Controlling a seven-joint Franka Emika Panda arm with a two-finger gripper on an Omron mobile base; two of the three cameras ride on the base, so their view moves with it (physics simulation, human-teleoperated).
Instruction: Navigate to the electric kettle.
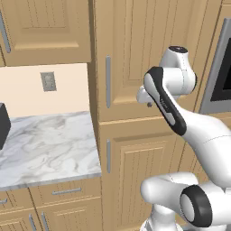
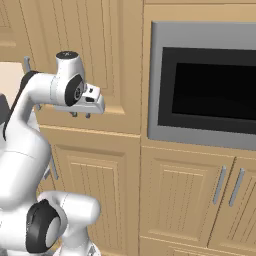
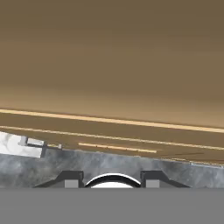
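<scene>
Jaws spread and empty, I see the gripper (image 2: 81, 114) before tall cabinet doors (image 2: 95, 55) (oven (image 2: 210, 85) alongside); a marble tabletop (image 1: 45, 149) lies left.

The arm folds upward at the elbow, wrist level, its end effector (image 2: 80, 115) pointing down, fingers slightly apart, holding nothing.

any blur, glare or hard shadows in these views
Left base view: sharp, even light, only soft shading on the marble counter, no glare. Right base view: oven window flat black, no reflections. Hand view: cabinet wood smeared into blurry bands above the gripper, with little detail.
</scene>
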